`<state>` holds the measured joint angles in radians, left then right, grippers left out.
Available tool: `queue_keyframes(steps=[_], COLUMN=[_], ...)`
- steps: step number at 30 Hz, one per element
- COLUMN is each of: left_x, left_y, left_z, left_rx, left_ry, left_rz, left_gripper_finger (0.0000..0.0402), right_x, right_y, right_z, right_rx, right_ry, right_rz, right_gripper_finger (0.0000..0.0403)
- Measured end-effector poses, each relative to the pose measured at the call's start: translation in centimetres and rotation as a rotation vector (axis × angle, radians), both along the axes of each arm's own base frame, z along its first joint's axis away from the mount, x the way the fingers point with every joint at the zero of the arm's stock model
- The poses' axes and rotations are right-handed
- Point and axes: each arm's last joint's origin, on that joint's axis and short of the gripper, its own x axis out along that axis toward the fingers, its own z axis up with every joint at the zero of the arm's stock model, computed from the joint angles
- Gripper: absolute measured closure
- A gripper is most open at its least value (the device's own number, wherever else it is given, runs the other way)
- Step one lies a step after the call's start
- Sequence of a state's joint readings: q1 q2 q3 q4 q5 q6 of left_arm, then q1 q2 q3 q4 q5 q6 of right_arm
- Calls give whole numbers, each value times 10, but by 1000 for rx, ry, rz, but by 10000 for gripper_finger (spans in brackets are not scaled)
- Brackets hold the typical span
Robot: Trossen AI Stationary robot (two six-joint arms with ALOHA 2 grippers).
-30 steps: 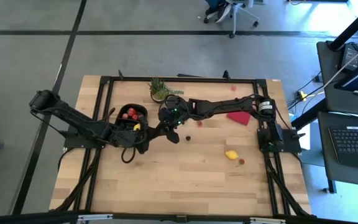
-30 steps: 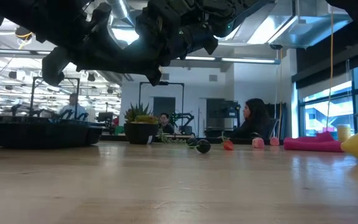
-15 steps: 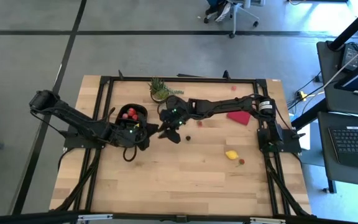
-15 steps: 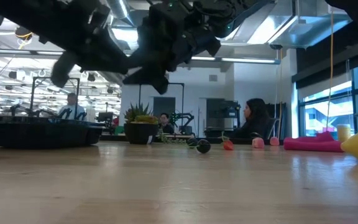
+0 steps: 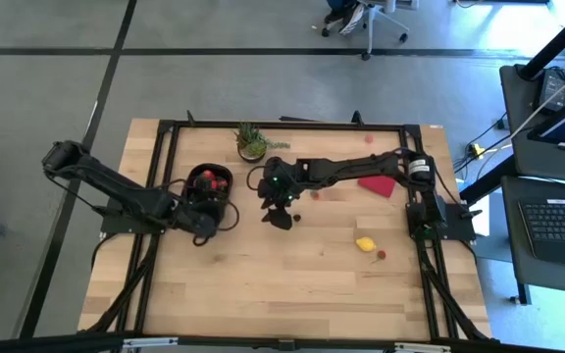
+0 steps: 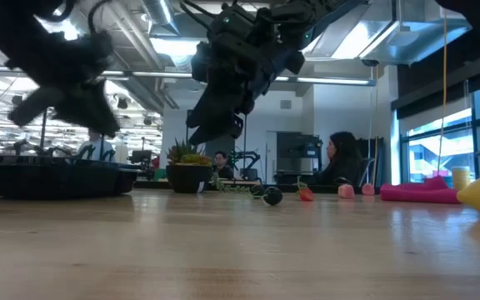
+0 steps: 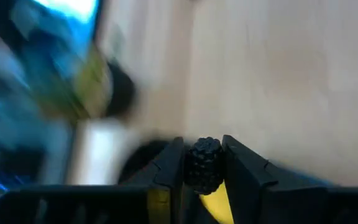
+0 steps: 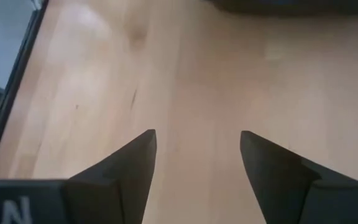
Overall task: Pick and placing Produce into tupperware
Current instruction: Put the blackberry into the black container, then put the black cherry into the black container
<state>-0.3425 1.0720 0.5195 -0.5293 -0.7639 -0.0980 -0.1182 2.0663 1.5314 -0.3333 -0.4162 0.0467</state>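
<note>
a: what has changed?

b: the right gripper [image 5: 281,218] has parted its fingers [image 8: 129,163] and holds nothing; a moment ago it sat closer to the tupperware [image 5: 208,185], now it hangs over bare wood toward the table's middle. the left gripper [image 5: 204,224] has pulled back to the tupperware's near rim, clamped on a dark berry [image 7: 204,164].

a: meaning for the task?

b: in my judgement the right arm's delivery is finished, and the berry goes in next.

a: where is the produce?

b: red pieces lie in the tupperware near the far-left edge. a lemon [image 5: 365,243] and a small red piece [image 5: 382,255] wait toward the right edge.

a: surface and room?

b: a pale wood table [image 5: 263,284] with a potted plant [image 5: 251,143] at the far edge and a red square [image 5: 377,183] on the right. a seated person [image 6: 337,158] shows beyond.
</note>
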Motion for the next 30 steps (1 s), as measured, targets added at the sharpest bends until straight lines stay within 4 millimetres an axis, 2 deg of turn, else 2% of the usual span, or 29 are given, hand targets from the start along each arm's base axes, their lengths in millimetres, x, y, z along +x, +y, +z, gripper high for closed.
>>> queue_keyframes(steps=[6, 10, 17, 23, 30], left_x=[-16, -19, -17, -16, -6], left_y=[8, 11, 12, 13, 12], left_z=[-5, -8, -7, -7, -3], left_rx=[-340, -477, -474, -444, -406], left_ry=[76, 102, 97, 91, 10], left_rz=[303, 414, 388, 381, 299], left_gripper_finger=[321, 318, 234, 193, 151], right_x=[1, 2, 0, -11, -22], right_y=[-6, -7, -6, -5, 12], right_z=[2, 2, 0, -8, -17], right_rx=[-7, -8, -5, -24, -340], right_ry=[-27, -34, -4, 123, 254], right_rz=[-16, -17, -17, 23, 103], right_gripper_finger=[167, 167, 167, 166, 182])
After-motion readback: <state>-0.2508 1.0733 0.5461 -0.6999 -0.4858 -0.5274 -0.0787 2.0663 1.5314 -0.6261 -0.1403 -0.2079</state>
